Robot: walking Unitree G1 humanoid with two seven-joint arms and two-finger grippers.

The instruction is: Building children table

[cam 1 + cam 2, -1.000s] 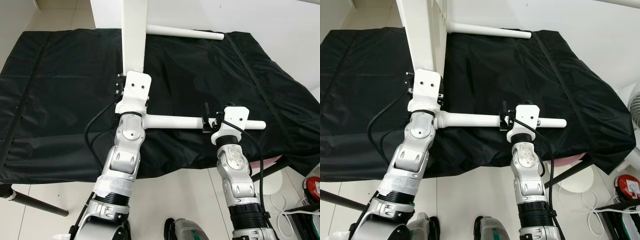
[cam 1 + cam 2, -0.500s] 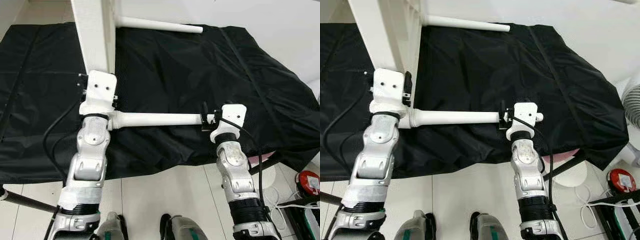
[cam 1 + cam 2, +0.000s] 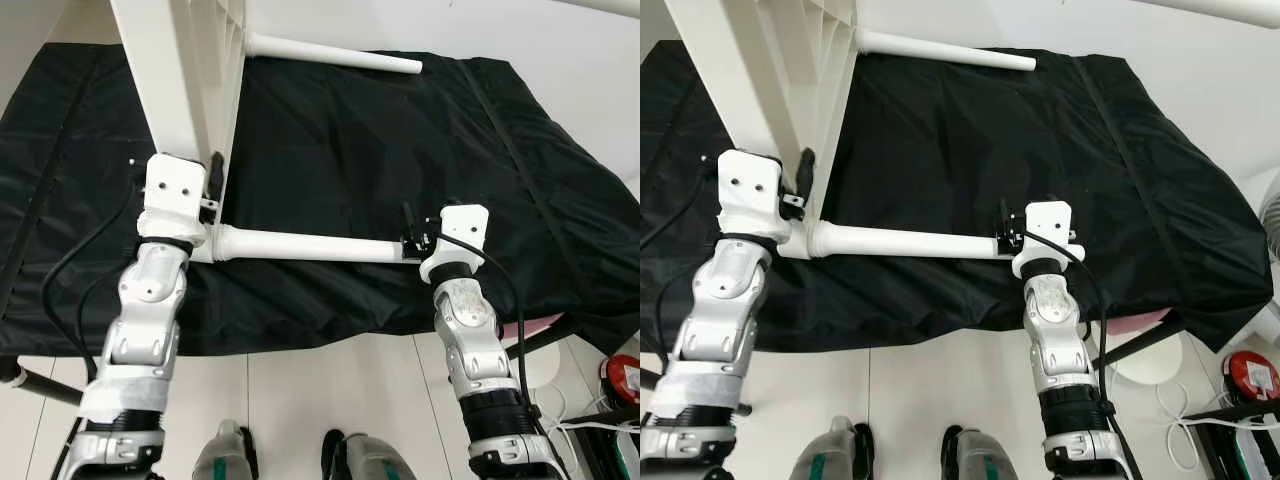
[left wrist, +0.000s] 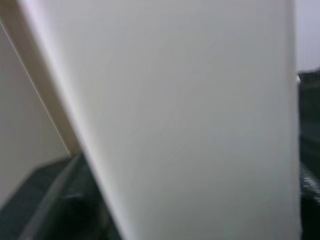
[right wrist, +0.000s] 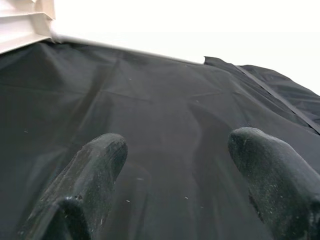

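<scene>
The white children's table stands on its edge over the black cloth (image 3: 400, 140). Its top (image 3: 175, 80) rises at the upper left with the ribbed underside facing right. My left gripper (image 3: 212, 180) is shut on the top's lower edge, one black finger lying against the ribbed side. The left wrist view has the white panel (image 4: 190, 120) close up. A near leg (image 3: 310, 246) runs level from the top to my right gripper (image 5: 177, 142). The right gripper is open at the leg's free end, with only cloth between its fingers. A far leg (image 3: 340, 55) points right at the back.
The cloth-covered surface drops off at its front edge (image 3: 330, 330) onto white floor tiles where my feet (image 3: 230, 465) stand. A black stand leg (image 3: 40, 385) crosses at the lower left. A red object (image 3: 625, 378) and cables lie at the lower right.
My left arm has carried the table to the left and tilted its top. The near leg, which reached past the right gripper, now ends at it. The right gripper is open.
</scene>
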